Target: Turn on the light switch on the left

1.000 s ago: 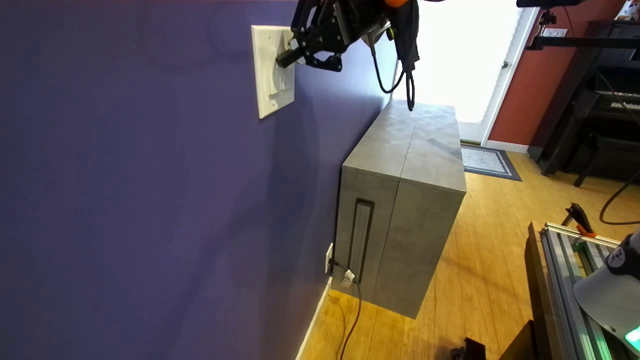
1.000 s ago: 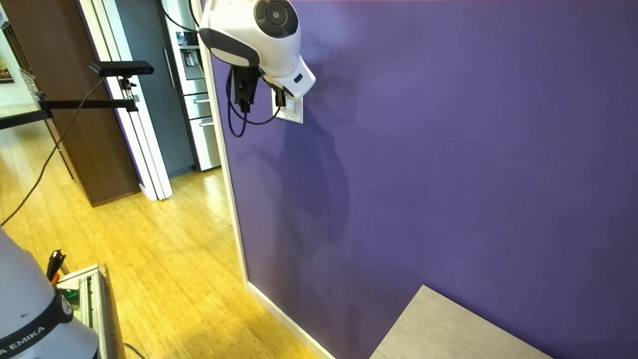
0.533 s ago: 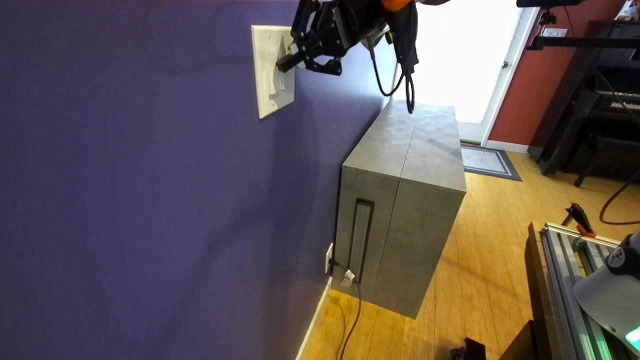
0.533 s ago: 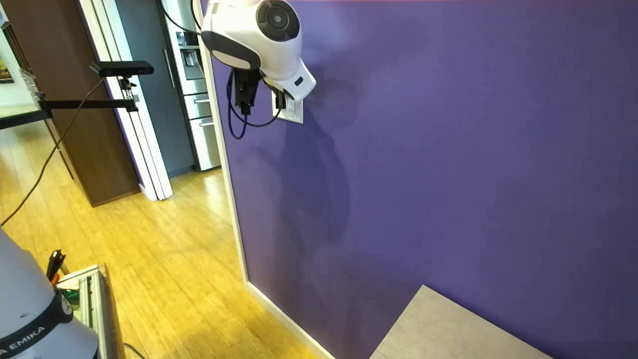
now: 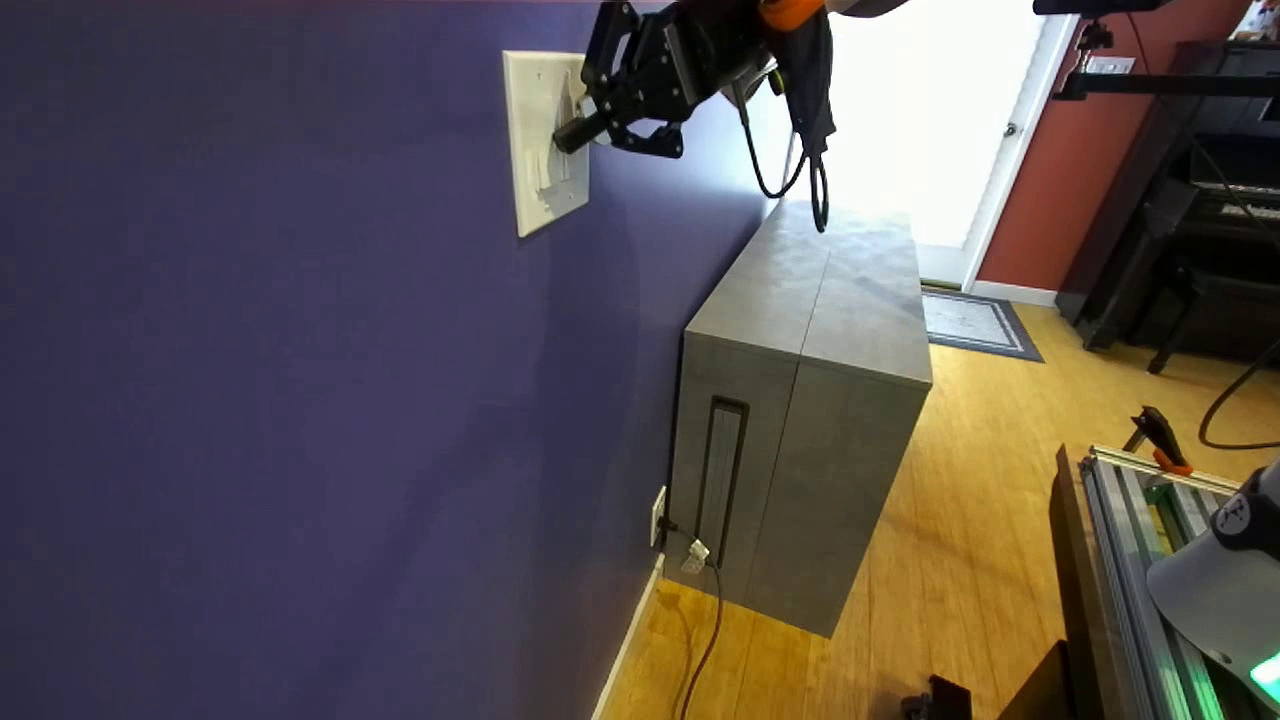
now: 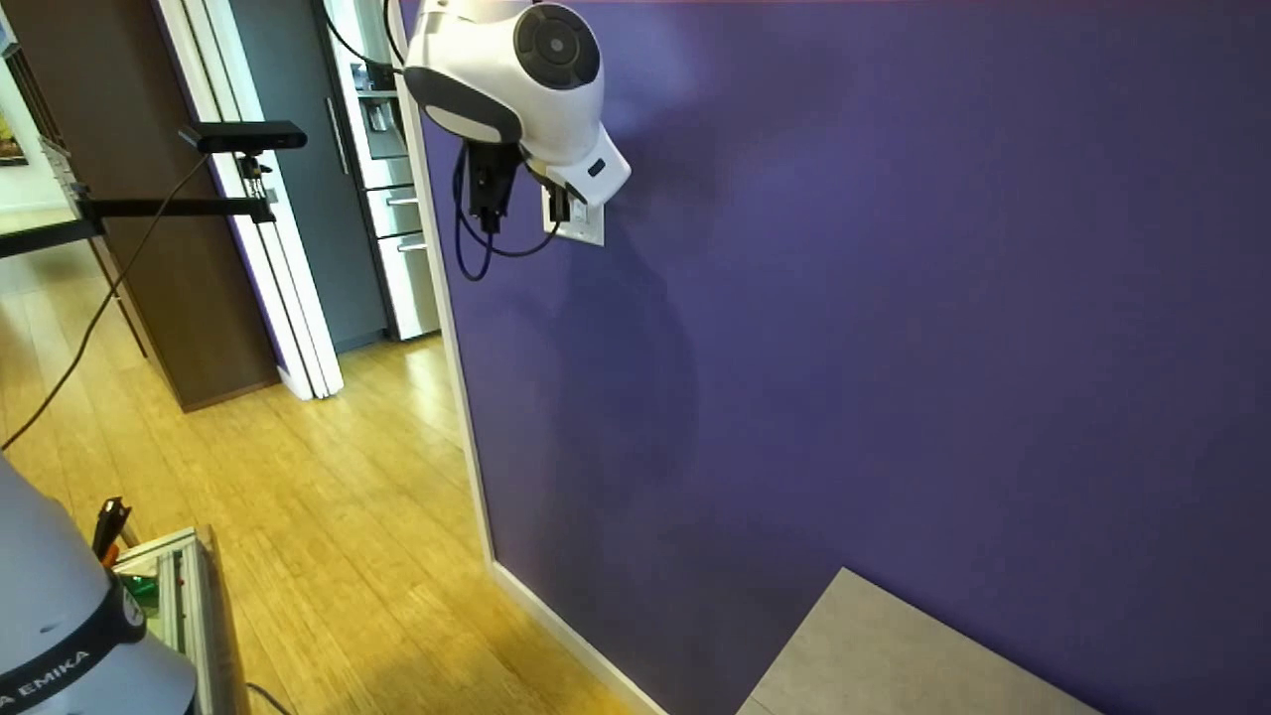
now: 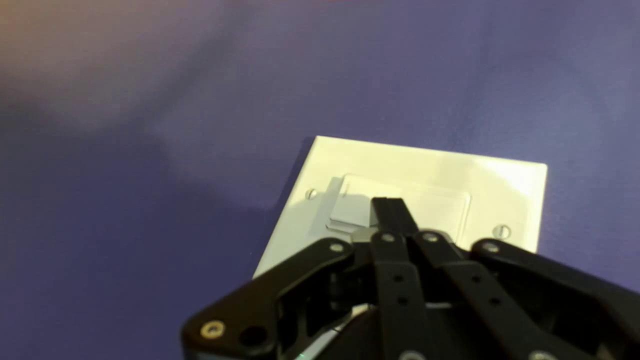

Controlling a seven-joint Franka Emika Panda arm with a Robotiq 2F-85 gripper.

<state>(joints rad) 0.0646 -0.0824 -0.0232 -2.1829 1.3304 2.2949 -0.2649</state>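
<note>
The white wall plate [image 5: 525, 125] is fixed on the purple wall; it shows partly behind the arm in an exterior view [image 6: 588, 228] and up close in the wrist view [image 7: 515, 187]. The left light switch [image 7: 432, 207] is a flat white paddle in the plate, one end standing out. Its lower end shows below my fingers in an exterior view [image 5: 542, 170]. The other switch is mostly hidden behind my gripper in the wrist view. My gripper [image 5: 571, 138] is shut and empty. Its fingertips [image 7: 388, 202] lie over the left switch's middle, at or against its surface.
A grey cabinet [image 5: 830, 480] stands against the wall below and beyond the plate; its top shows in an exterior view [image 6: 923, 655]. A wall outlet [image 5: 657, 515] with a plugged-in cord is low on the wall. Cables [image 6: 477, 258] hang from my wrist.
My gripper has moved slightly down along the left switch, and the wrist and hanging cables have lowered with it. The wall looks darker and its shadows look softer than before.
</note>
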